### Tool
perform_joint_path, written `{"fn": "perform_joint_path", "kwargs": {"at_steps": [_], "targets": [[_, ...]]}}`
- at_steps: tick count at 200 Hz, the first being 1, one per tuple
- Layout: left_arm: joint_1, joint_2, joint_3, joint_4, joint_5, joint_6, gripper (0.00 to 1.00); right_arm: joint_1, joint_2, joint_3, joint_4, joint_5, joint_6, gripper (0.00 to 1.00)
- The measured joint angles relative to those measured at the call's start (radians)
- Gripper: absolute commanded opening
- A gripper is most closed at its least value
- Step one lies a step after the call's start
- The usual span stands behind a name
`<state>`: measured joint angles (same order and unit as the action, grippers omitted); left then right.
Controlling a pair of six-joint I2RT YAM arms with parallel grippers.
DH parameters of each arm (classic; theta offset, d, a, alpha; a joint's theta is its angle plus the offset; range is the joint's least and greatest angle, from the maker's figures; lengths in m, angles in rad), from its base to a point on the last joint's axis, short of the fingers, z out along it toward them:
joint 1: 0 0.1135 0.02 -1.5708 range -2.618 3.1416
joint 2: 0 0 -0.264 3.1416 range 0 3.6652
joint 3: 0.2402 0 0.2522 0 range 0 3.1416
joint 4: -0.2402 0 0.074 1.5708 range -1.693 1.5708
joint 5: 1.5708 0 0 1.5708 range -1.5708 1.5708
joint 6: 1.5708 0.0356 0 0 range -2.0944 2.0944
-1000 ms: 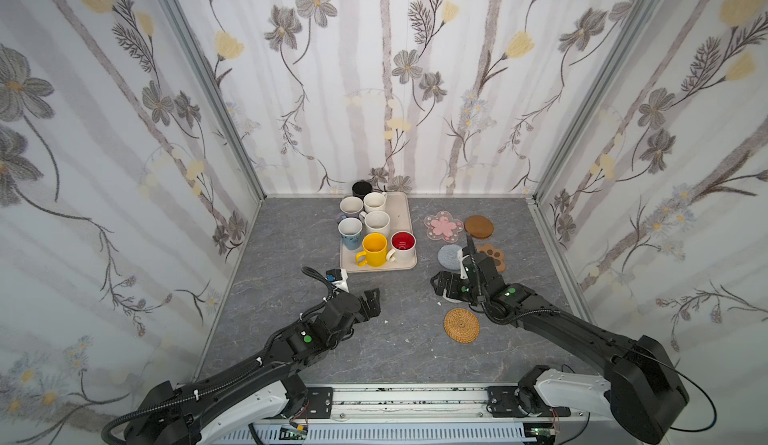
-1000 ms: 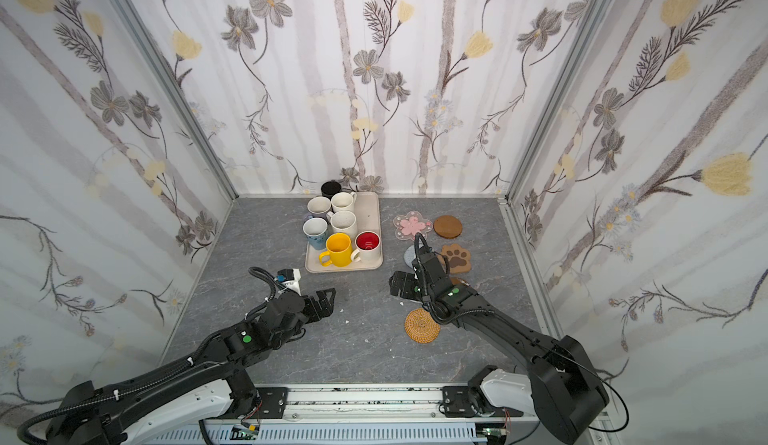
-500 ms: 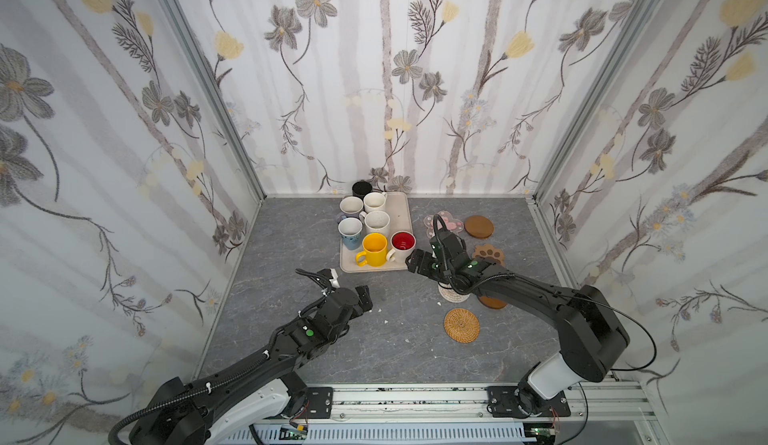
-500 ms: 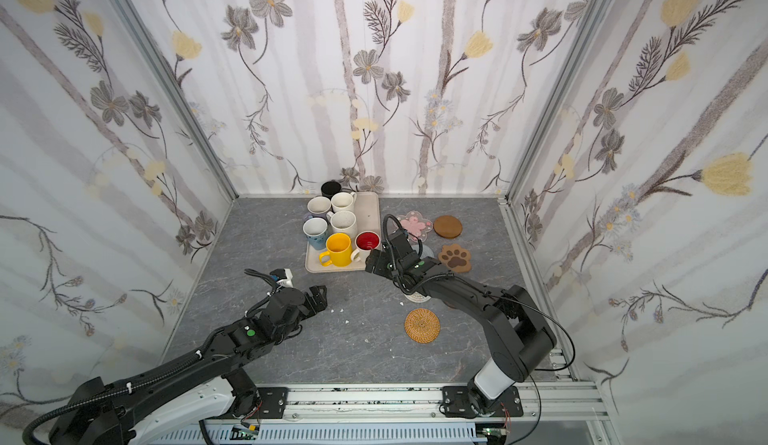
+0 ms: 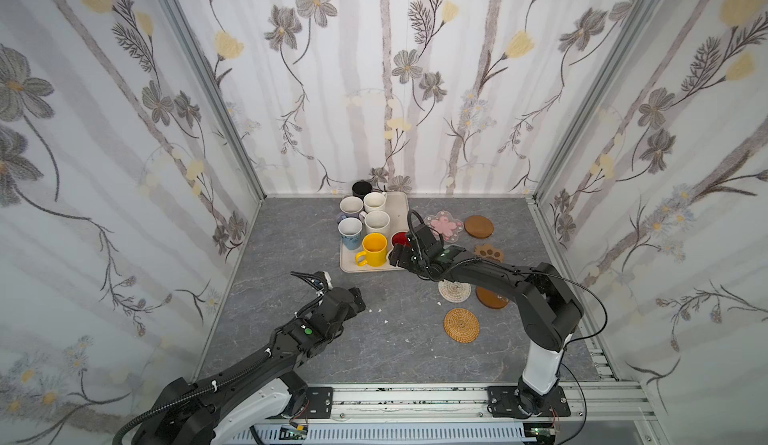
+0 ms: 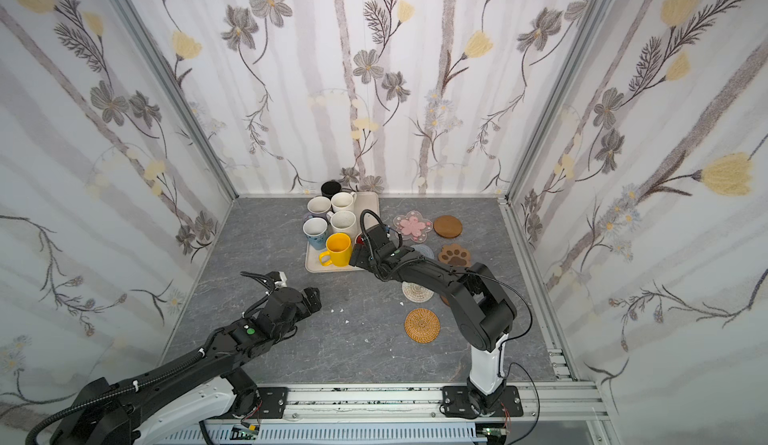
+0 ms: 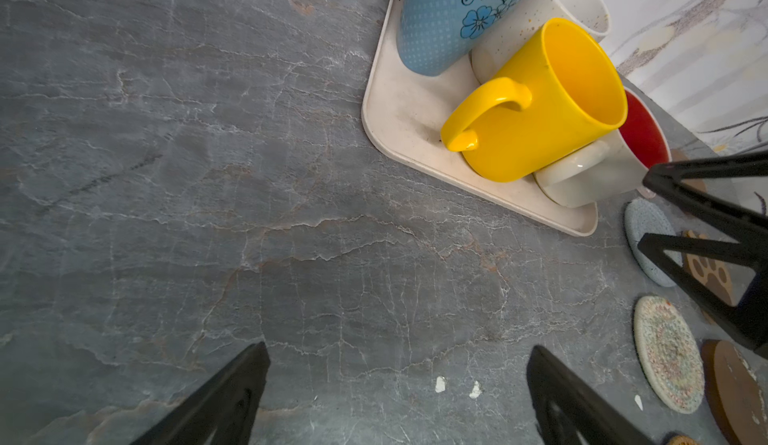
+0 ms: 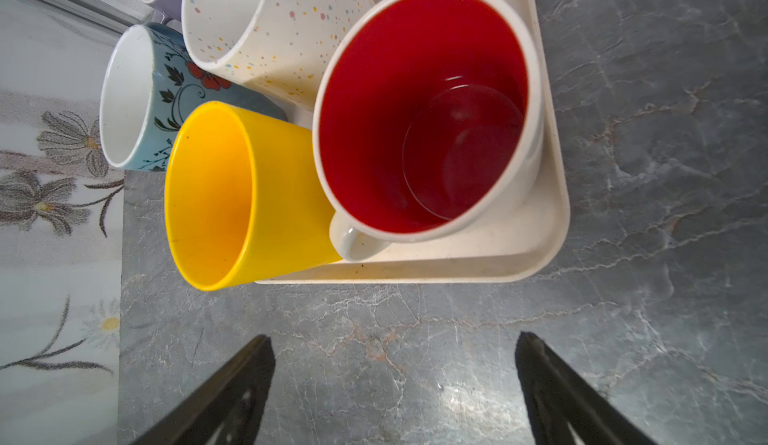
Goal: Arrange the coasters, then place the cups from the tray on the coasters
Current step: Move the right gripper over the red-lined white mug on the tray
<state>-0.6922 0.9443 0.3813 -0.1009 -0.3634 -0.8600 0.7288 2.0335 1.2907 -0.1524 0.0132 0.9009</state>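
Swung across from the coasters [image 5: 454, 290], my right gripper [image 8: 392, 351] now hangs spread and empty at the near corner of the tray [image 8: 457, 264].
Just ahead of it, the white mug with red inside [image 8: 424, 106] stands on the tray beside the yellow mug [image 8: 216, 198]. My left gripper [image 7: 397, 355] hovers released over the table [image 7: 208, 214]. One brown coaster seems partly hidden under my right arm.

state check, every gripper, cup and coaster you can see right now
left gripper, open, empty
right gripper, open, empty
red-lined cup, upright, empty, on tray
yellow cup, upright, empty, on tray
pale blue cup, upright, on tray
speckled cup, upright, on tray
rattan coaster, flat, bare
beige woven coaster, flat, bare
flower coaster, flat, bare
paw coaster, flat, bare
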Motion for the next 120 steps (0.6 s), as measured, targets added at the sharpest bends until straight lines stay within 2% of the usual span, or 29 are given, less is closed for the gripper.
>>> {"fn": "perform_joint_path", "kwargs": {"at_steps": [120], "targets": [[0.010,-0.009,-0.030,0.025,-0.003,0.053,1.00,-0.002,0.124,0.130,-0.064,0.056,0.060,0.92]]}}
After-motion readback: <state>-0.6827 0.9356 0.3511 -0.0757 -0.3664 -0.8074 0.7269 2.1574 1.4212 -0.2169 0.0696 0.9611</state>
